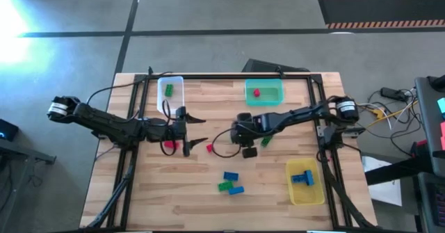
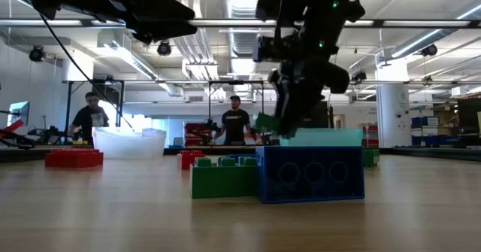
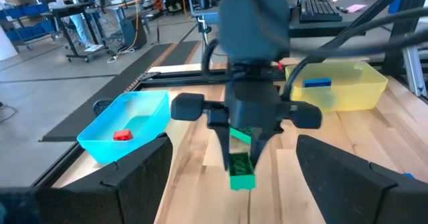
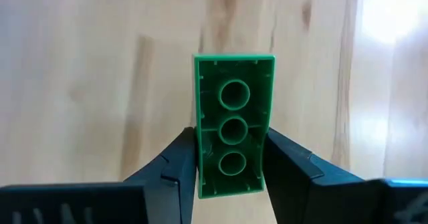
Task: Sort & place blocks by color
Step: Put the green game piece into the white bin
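Green block (image 4: 233, 124), one item: we find it clenched lengthwise between the right gripper (image 1: 249, 144) jaws at mid-surface, hollow underside outward, probably bound for the clear bin (image 1: 171, 91). Left gripper (image 1: 186, 132), jaws spread, waits nearby.

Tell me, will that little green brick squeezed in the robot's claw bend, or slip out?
The green brick probably won't bend: it looks like hard moulded plastic, and its straight walls show no bowing between the right gripper fingers. It is hollow underneath, so likely light. Its glossy sides might slip, though the fingers press flat against both long sides, which should hold it steady.
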